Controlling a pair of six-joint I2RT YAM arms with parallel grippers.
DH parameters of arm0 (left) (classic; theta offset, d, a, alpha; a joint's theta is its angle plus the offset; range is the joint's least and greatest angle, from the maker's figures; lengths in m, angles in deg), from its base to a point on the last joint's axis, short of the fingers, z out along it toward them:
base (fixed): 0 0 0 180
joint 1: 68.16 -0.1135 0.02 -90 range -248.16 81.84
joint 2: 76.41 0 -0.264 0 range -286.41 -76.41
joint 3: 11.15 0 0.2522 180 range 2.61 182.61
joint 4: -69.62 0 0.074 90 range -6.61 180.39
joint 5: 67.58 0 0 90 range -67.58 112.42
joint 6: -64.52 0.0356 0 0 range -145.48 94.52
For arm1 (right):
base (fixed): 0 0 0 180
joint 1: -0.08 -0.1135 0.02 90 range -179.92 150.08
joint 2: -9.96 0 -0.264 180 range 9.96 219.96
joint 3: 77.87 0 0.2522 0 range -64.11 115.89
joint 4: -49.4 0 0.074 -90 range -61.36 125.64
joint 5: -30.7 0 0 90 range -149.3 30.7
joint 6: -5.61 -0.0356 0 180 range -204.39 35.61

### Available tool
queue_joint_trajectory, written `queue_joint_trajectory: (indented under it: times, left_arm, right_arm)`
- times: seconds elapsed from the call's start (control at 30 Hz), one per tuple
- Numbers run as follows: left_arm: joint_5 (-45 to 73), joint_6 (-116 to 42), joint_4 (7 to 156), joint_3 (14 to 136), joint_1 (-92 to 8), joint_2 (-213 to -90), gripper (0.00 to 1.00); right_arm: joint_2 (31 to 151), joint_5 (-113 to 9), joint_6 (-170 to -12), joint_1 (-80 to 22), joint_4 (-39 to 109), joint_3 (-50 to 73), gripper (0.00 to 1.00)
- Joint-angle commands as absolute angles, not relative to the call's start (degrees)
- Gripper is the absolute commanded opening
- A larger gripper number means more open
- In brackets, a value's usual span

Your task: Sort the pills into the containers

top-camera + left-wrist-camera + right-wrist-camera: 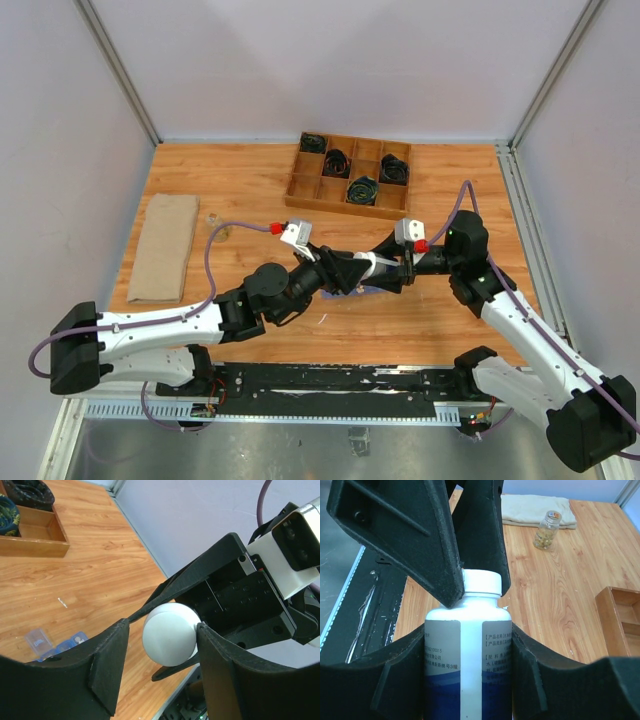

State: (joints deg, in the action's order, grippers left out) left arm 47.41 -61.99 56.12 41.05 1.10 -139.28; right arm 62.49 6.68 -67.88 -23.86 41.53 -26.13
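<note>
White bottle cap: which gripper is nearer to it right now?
Left. The left gripper has a finger on either side of the white cap. The right gripper sits lower, clamped around the white bottle on its labelled body below the cap.

The left gripper (162,625) has its two black fingers (107,675) either side of a bottle (170,636), of which only the round white cap shows. The cap touches the finger on the view's right; a sliver of table (100,570) shows between it and the other finger. Just beyond the jaws the right gripper (150,650) faces in, its thin fingers passing above and below the cap. Left of the jaws, partly hidden by the near finger, lies the blue organizer (75,640), one clear lid open. Far beyond it a wooden tray (35,535) holds dark rolled-up cloths.
</note>
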Motion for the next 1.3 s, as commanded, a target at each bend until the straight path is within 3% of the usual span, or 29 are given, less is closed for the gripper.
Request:
queue_joint_trajectory:
  times: [0.0, 0.07, 0.13, 0.37, 0.43, 0.5, 0.67, 1.0, 1.27]
  left_arm:
    - [48.27, -62.10, 56.40, 42.95, 1.63, -139.84, 0.55]
    - [48.03, -61.72, 56.36, 43.07, 1.63, -139.79, 0.47]
    - [47.68, -61.48, 56.33, 42.96, 1.59, -139.76, 0.32]
    - [47.22, -61.55, 56.54, 42.21, 1.63, -139.06, 0.01]
    - [48.28, -61.41, 56.56, 41.49, 1.55, -138.50, 0.00]
    - [49.41, -60.86, 56.77, 40.77, 1.48, -137.98, 0.00]
    - [50.57, -60.15, 60.92, 39.51, -1.28, -137.30, 0.00]
    - [63.11, -54.39, 89.23, 40.47, -15.60, -138.41, 0.00]
    - [58.16, -49.88, 85.51, 37.62, -32.57, -141.64, 0.00]
  right_arm:
    - [62.25, 6.79, -68.07, -23.48, 42.76, -25.98, 0.13]
    - [62.25, 6.81, -67.98, -23.47, 42.76, -25.99, 0.13]
    - [62.25, 6.71, -67.87, -23.47, 42.76, -26.07, 0.15]
    - [62.42, 6.22, -67.88, -23.47, 42.72, -26.18, 0.63]
    - [62.51, 6.14, -67.78, -23.47, 42.51, -26.00, 0.77]
    - [62.66, 6.29, -67.27, -23.47, 41.92, -25.78, 0.99]
    - [62.53, 7.32, -64.95, -23.40, 39.13, -24.89, 0.99]
    - [62.37, 7.82, -63.97, -22.24, 37.86, -24.46, 0.99]
    - [62.93, 7.23, -63.82, -22.25, 37.66, -24.47, 0.99]
